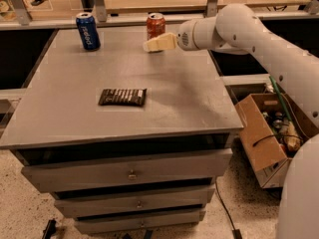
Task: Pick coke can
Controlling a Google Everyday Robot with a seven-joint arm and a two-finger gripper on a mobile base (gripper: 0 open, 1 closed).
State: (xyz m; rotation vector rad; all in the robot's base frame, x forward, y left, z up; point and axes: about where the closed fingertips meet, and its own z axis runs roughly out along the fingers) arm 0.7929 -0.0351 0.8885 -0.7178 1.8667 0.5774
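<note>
The coke can (155, 25), red-orange with a silver top, stands upright at the far edge of the grey table (189, 98), near its middle. My gripper (149, 45), with cream-coloured fingers, reaches in from the right on the white arm (249, 31). It is just in front of the can, close to its lower right side. The fingers point left and hold nothing that I can see.
A blue Pepsi can (87, 31) stands upright at the far left of the table. A dark snack bar (122, 96) lies flat in the middle. A cardboard box (271, 133) with clutter sits on the floor at the right. Drawers are below the tabletop.
</note>
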